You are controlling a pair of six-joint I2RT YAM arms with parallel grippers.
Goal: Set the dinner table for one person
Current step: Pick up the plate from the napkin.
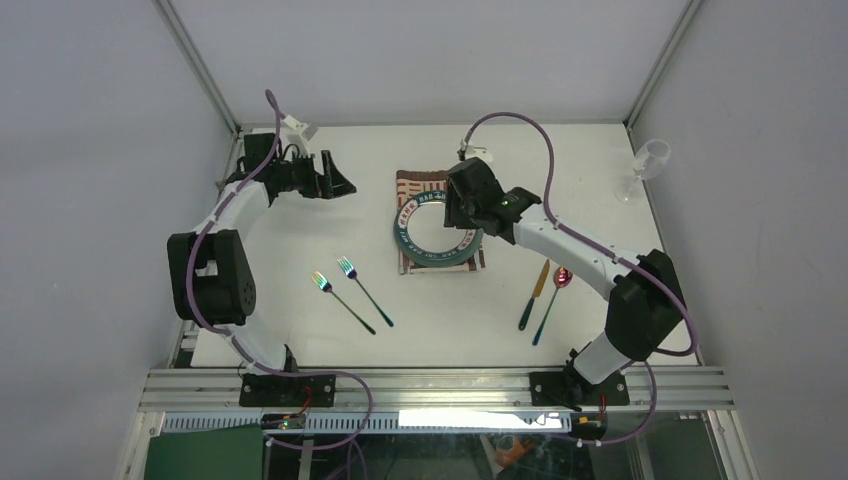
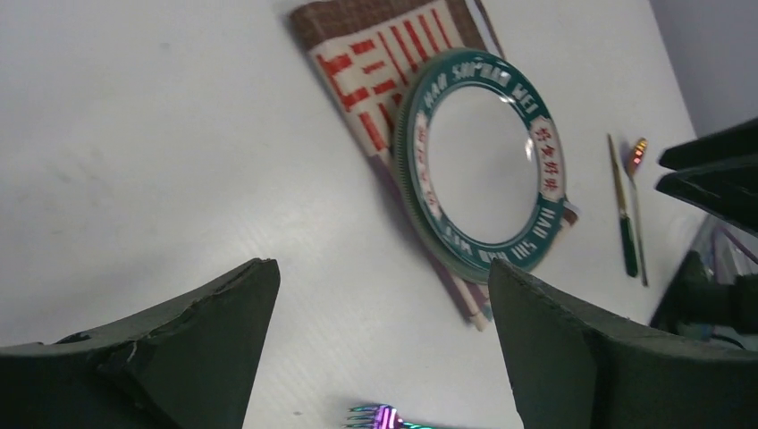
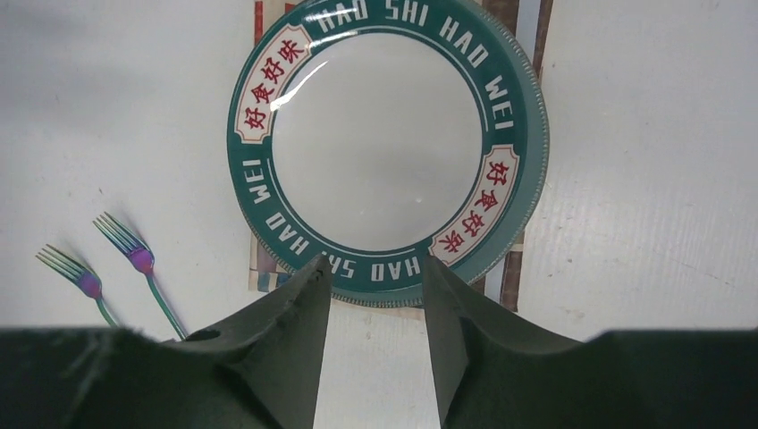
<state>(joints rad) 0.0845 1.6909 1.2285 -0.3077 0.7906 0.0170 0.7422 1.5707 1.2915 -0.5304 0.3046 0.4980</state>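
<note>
On the white dinner table (image 1: 450, 320) a striped placemat (image 1: 415, 182) carries a green-rimmed plate (image 1: 430, 240) with white lettering. My right gripper (image 1: 460, 218) hovers over the plate's right rim. In the right wrist view the plate (image 3: 375, 152) fills the top. There the right gripper (image 3: 374, 268) is open a moderate way, its tips well above the rim, gripping nothing. My left gripper (image 1: 345, 187) hangs left of the placemat. In its own view the left gripper (image 2: 384, 286) is wide open over bare table, with the plate (image 2: 483, 152) beyond.
Two iridescent forks (image 1: 345, 300) (image 1: 365, 290) lie left of the plate, also in the right wrist view as forks (image 3: 134, 255) (image 3: 80, 277). A knife (image 1: 533, 295) and spoon (image 1: 553, 300) lie to the right. A clear glass (image 1: 648, 165) stands at the far right edge.
</note>
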